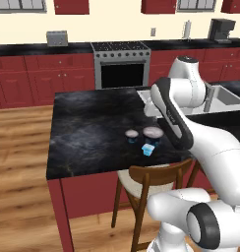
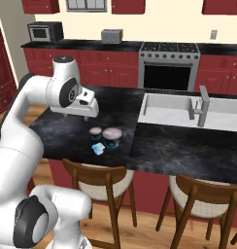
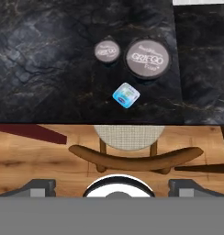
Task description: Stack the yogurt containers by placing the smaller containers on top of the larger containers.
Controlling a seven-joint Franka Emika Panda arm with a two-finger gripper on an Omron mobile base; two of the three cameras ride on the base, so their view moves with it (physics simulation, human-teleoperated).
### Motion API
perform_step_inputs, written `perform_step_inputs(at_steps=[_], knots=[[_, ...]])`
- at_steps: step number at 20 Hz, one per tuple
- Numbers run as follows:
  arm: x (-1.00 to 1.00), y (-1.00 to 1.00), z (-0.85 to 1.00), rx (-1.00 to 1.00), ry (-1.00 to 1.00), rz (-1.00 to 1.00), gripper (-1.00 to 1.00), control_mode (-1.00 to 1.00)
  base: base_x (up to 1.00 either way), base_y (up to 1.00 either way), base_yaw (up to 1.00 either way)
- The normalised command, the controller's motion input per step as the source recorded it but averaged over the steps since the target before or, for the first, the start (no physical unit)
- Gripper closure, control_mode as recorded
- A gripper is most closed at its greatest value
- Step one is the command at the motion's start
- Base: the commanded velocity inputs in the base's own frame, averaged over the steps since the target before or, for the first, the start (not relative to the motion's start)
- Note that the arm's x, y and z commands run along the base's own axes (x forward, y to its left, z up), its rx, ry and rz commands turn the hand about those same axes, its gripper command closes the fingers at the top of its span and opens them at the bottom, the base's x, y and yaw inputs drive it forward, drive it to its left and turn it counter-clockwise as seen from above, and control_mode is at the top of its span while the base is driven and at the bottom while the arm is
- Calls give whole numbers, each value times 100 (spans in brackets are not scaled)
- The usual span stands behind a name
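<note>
a white robot arm reaches over a black marble kitchen island (image 1: 87, 133), its two-finger gripper (image 3: 112, 186) held high above the stone with the jaws spread wide and nothing between them. three yogurt containers sit close together near the island's front edge, just above a wooden stool with a pale woven seat (image 3: 128, 137). the widest round cup with a pale pinkish-grey lid and dark blue body (image 3: 148, 58) stands beside a narrower round cup with a matching pale lid (image 3: 107, 51); the two are near each other but apart. a tiny light-blue squarish cup with a whitish top (image 3: 126, 95) rests just in front of them, turned at an angle, nearer the wide cup.

nothing is stacked yet, so the task looks to be at its very start, with the approach to a first pick. the next move likely calls for lowering the hand over one of the smaller cups, probably the tiny squarish one, and lining the fingers up with its angled sides before closing.

in the left base view the arm's own links hide the fingers. the lid lettering is too blurred to read with confidence.
</note>
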Motion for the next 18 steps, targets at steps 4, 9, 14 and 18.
perform_step_inputs(at_steps=[4,9,14,18], knots=[[24,20,-8,0,0,0,-100,-100,0,0,0],[33,13,-11,-1,0,0,-100,-100,0,0,0],[39,7,-16,-2,0,0,-100,-100,0,0,0],[39,2,-14,0,0,0,-100,-100,0,0,0]])
